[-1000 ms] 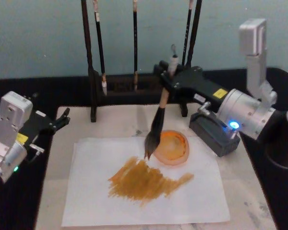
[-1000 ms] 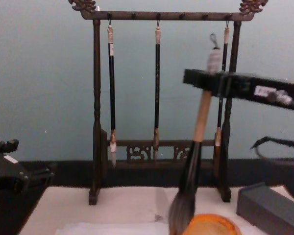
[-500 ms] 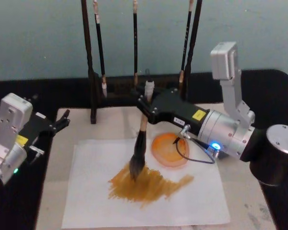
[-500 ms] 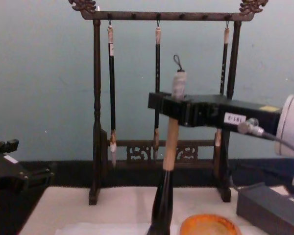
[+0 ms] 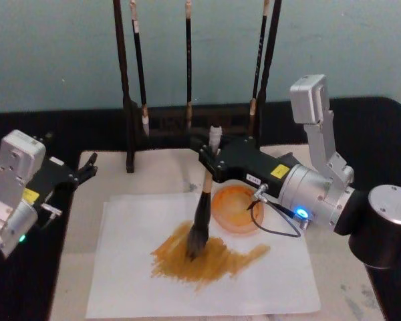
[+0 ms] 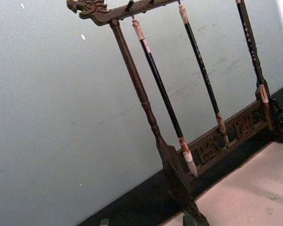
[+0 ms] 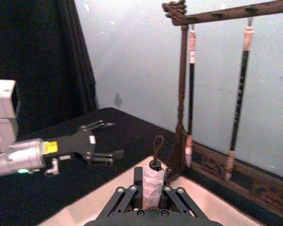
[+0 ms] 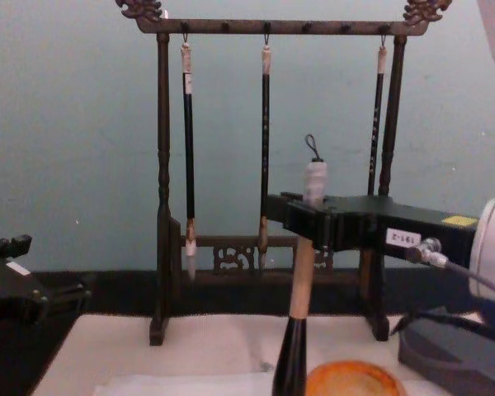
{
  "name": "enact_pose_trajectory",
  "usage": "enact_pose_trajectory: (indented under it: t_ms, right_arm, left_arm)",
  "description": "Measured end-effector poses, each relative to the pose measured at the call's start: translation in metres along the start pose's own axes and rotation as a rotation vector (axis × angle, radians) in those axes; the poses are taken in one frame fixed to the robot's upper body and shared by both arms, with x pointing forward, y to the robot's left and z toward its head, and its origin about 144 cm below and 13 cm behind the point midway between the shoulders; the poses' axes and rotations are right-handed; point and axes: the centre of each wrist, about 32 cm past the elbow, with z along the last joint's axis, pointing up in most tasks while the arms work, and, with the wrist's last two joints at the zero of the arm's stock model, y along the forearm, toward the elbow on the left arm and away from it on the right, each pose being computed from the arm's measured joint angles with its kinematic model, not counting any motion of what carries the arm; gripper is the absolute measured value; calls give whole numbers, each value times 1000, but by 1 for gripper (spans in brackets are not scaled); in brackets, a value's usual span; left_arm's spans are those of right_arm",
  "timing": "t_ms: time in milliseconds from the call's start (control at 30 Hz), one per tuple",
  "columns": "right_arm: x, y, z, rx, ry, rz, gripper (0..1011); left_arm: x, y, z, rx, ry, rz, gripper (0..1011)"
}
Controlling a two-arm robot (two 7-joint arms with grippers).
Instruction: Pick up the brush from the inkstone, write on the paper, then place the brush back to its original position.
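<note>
My right gripper point(image 5: 211, 162) is shut on the tan handle of the brush point(image 5: 203, 207), which it holds nearly upright. The grey-brown bristles press onto an orange-brown smear in the middle of the white paper point(image 5: 130, 281). In the chest view the brush point(image 8: 299, 280) hangs below the right gripper point(image 8: 304, 221), and its whitish end point(image 7: 153, 181) pokes up between the jaws in the right wrist view. The round orange inkstone point(image 5: 236, 210) lies just right of the bristles, at the paper's far edge. My left gripper point(image 5: 85, 167) is parked, open, at the table's left side.
A dark wooden rack point(image 5: 128, 100) with three thin hanging brushes point(image 5: 140, 67) stands along the back, behind the paper. A cream mat point(image 5: 70, 267) lies under the paper. A grey box point(image 8: 454, 351) sits at the right, near my right arm.
My right gripper carried the brush from above the inkstone leftward and down onto the paper. In the last half second it shifted slightly right across the smear. The left arm stayed still.
</note>
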Motion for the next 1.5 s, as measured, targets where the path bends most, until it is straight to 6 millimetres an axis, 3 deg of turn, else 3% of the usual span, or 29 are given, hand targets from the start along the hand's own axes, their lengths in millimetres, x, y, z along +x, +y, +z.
enact_pose_trajectory:
  t_ms: [933,1500]
  right_arm:
    - [8,-5,8,37,-12,-65,154]
    - [-25,0,17,63,7,88,154]
  left_arm:
    - [0,0,0,0,0,0,1010]
    - [0,0,0,0,0,0,1010]
